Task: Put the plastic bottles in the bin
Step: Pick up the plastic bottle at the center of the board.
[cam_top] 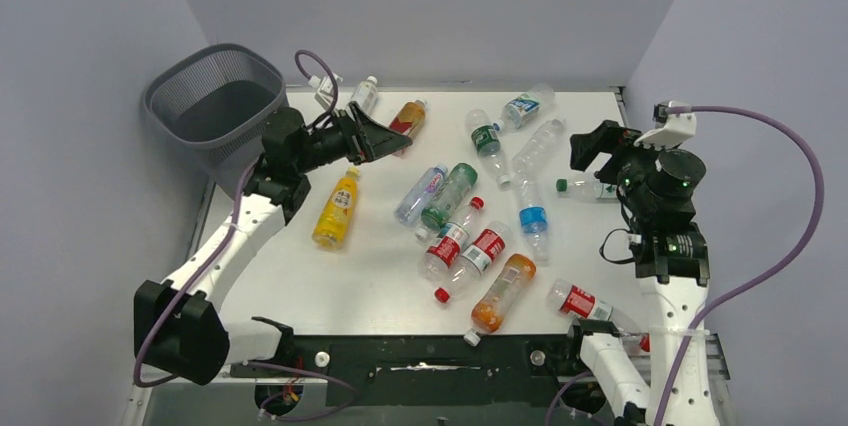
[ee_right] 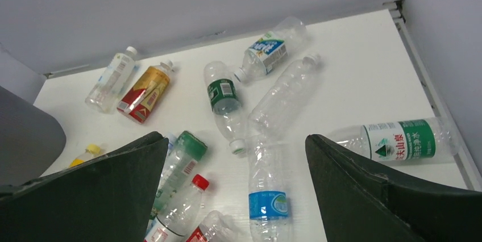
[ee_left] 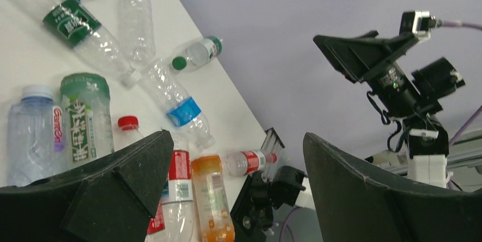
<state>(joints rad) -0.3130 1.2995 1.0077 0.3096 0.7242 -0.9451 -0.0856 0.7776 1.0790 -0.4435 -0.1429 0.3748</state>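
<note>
The left fingers (ee_left: 125, 179) are spread wide with nothing between them. In the top view they hang above the surface (cam_top: 330, 286) and point toward 3 o'clock. An amber bottle (cam_top: 405, 121) with a red label lies close to their tips at 1 o'clock; it does not touch them. A yellow bottle (cam_top: 337, 208) lies flat at their 7 o'clock, apart from them.

The right fingers (ee_right: 119, 185) are spread just as wide and hold nothing. They are raised over the 3 o'clock edge of the surface and point toward 10 o'clock. A green-capped bottle (cam_top: 585, 187) with a green label lies on its side just below them at 7 o'clock. A clear bottle with a blue label (cam_top: 532, 214) lies farther toward 8 o'clock.

The other plastic bottles (cam_top: 487, 243) lie scattered on their sides across the far, middle and near parts of the surface. An orange bottle (cam_top: 503, 293) lies near the 6 o'clock edge.

The bin (cam_top: 215, 49) stands upright off the 10 o'clock corner of the surface, just beyond the left arm (cam_top: 230, 236).
</note>
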